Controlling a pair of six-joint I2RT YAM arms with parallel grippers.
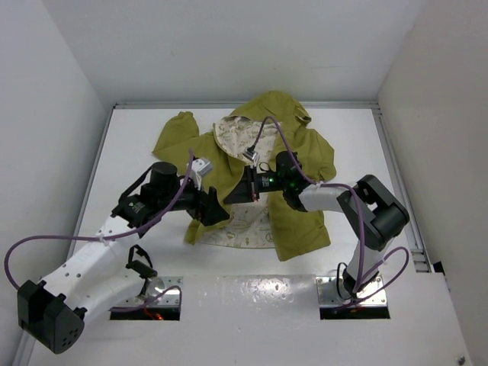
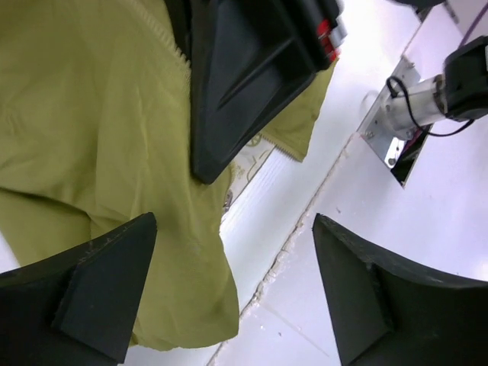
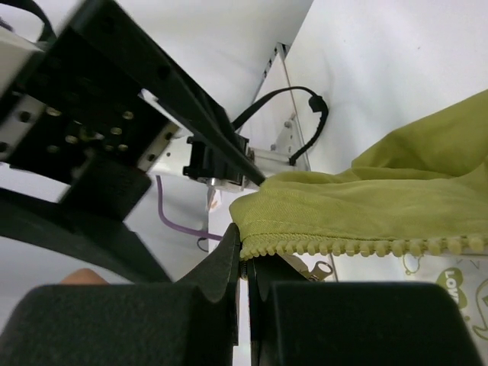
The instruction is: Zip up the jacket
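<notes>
The jacket [image 1: 301, 156] lies spread on the table [image 1: 137, 152] with its front open and the cream lining [image 1: 252, 221] showing between the two olive panels. The right fingers [image 3: 210, 293] are clenched on the hem end of one zipper edge, the zipper teeth [image 3: 358, 246] running out from the pinch. The left fingers [image 2: 103, 293] are spread wide with nothing in them, hovering over the same panel's lower corner. To my eye the job now is lining up the two zipper ends: the right should keep its edge taut and level, while the left takes the same edge low down, right at the teeth rather than on loose cloth. The only writing is on the lining print, letters like "LOV".
</notes>
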